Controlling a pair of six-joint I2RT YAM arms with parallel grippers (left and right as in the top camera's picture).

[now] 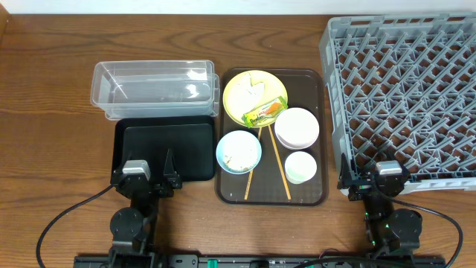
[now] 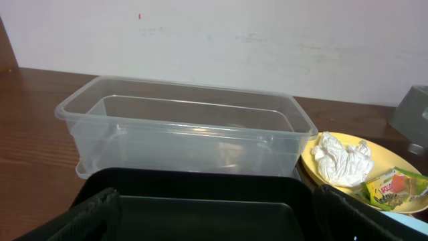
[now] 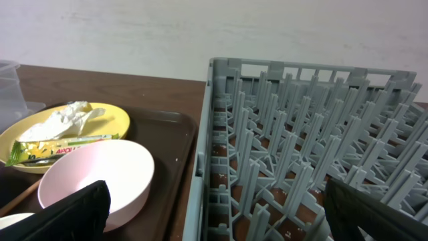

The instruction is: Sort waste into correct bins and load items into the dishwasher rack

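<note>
On the brown serving tray (image 1: pixel 320 190) a yellow plate (image 1: pixel 242 100) holds a crumpled paper wad (image 1: pixel 251 88) (image 2: pixel 341 157) and a green-yellow wrapper (image 1: pixel 265 110) (image 3: pixel 63 145). A light blue bowl (image 1: pixel 238 151) has white scraps in it. Beside it are a white bowl (image 1: pixel 297 127) (image 3: pixel 100 174), a small white cup (image 1: pixel 300 167) and two chopsticks (image 1: pixel 280 167). The clear tub (image 1: pixel 152 89) (image 2: pixel 187 127) sits behind the black tray (image 1: pixel 163 149) (image 2: pixel 200 194). The grey rack (image 1: pixel 405 97) (image 3: pixel 301 134) stands at the right. My left gripper (image 1: pixel 143 170) (image 2: pixel 214 221) hangs open over the black tray's near edge. My right gripper (image 1: pixel 375 177) (image 3: pixel 221 214) is open and empty at the rack's near left corner.
Bare wooden table (image 1: pixel 44 112) lies left of the tub and along the front edge. Black cables (image 1: pixel 59 219) loop from both arm bases at the front. A white wall (image 2: pixel 234 40) stands behind the table.
</note>
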